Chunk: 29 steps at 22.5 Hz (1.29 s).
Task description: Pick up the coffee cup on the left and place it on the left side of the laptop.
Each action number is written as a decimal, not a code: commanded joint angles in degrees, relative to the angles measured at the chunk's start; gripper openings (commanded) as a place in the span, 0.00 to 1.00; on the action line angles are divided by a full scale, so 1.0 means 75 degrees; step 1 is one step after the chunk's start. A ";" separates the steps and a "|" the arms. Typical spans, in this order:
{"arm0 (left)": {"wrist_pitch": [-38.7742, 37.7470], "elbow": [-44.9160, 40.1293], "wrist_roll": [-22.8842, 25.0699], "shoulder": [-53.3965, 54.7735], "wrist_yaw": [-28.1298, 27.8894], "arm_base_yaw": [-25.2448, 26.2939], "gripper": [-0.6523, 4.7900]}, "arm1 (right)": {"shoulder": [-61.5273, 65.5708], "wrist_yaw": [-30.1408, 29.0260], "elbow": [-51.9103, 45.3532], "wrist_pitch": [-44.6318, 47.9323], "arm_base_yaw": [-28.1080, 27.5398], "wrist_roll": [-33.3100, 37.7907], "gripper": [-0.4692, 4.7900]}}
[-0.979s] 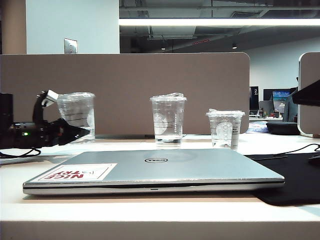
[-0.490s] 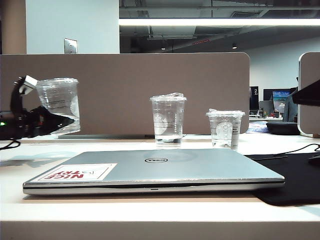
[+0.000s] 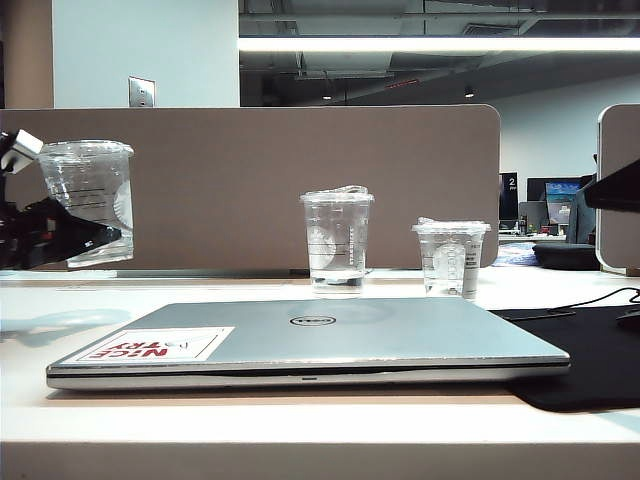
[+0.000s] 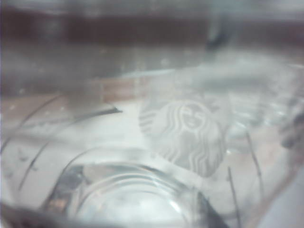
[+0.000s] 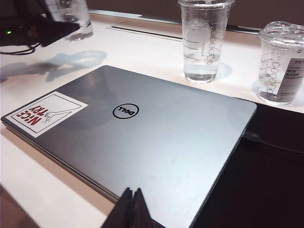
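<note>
Exterior view: the left claw grasps the coffee cup about its lower half and holds it in the air, clear of the tabletop, near the left edge of the picture. The cup leans slightly, its lidded mouth uppermost, so its long axis runs close to vertical. The closed Dell laptop lies flat in the middle of the tabletop, its "NICE TRY" sticker at the near left corner.

The relation that governs the coming move: the cup hangs above and to the left of the laptop, farther back than the laptop's front edge, and the bare strip of tabletop to the left of the laptop lies below the cup and somewhat nearer the camera. The likely move is therefore a descent with a short travel forward, the cup kept upright so that its base lands flat.

Left wrist view: the cup's wall, with a pale round logo, fills the picture at close range; the fingers themselves cannot be made out.

Right wrist view: the right claw hovers over the laptop's near edge, its jaws clenched on nothing, well apart from the cup. The left arm is the nearer. The taller cup and the short cup stand behind the laptop.
</note>
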 commanded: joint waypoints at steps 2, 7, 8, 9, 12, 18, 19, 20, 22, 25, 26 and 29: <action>0.0219 -0.0679 0.0504 -0.0525 -0.0254 -0.0020 0.69 | -0.0015 0.0009 -0.0032 0.0134 0.0012 0.0026 0.08; 0.0262 -0.1542 0.0743 -0.0924 -0.0522 -0.0023 0.69 | -0.0026 0.0009 -0.0032 0.0134 0.0012 0.0026 0.08; 0.0373 -0.1862 0.0790 -0.1000 -0.0638 -0.0023 0.69 | -0.0026 0.0009 -0.0032 0.0134 0.0012 0.0026 0.08; 0.0519 -0.2130 0.0796 -0.1020 -0.0705 -0.0023 0.69 | -0.0029 0.0012 -0.0032 0.0134 0.0015 0.0026 0.08; 0.0621 -0.2655 0.0848 -0.1072 -0.0895 -0.0032 0.69 | -0.0026 0.0009 -0.0032 0.0134 0.0017 0.0026 0.08; 0.0624 -0.3075 0.1011 -0.1087 -0.0784 -0.0358 0.69 | -0.0026 0.0009 -0.0032 0.0134 0.0017 0.0026 0.08; 0.0624 -0.3112 0.1096 -0.1087 -0.0804 -0.0434 0.69 | -0.0026 0.0012 -0.0032 0.0134 0.0017 0.0026 0.08; 0.0624 -0.3147 0.1160 -0.1087 -0.0839 -0.0536 0.69 | -0.0026 0.0009 -0.0032 0.0134 0.0017 0.0026 0.08; 0.0624 -0.3212 0.1262 -0.1087 -0.0944 -0.0659 0.69 | -0.0026 0.0012 -0.0032 0.0134 0.0017 0.0026 0.08; 0.0624 -0.3334 0.1402 -0.1084 -0.1105 -0.0778 0.69 | -0.0026 0.0009 -0.0032 0.0134 0.0017 0.0026 0.08; 0.0624 -0.3357 0.1454 -0.1084 -0.1145 -0.0787 0.69 | -0.0026 0.0012 -0.0032 0.0134 0.0017 0.0029 0.08; 0.0624 -0.3421 0.1515 -0.1084 -0.1355 -0.0752 0.69 | -0.0026 0.0009 -0.0032 0.0134 0.0017 0.0029 0.08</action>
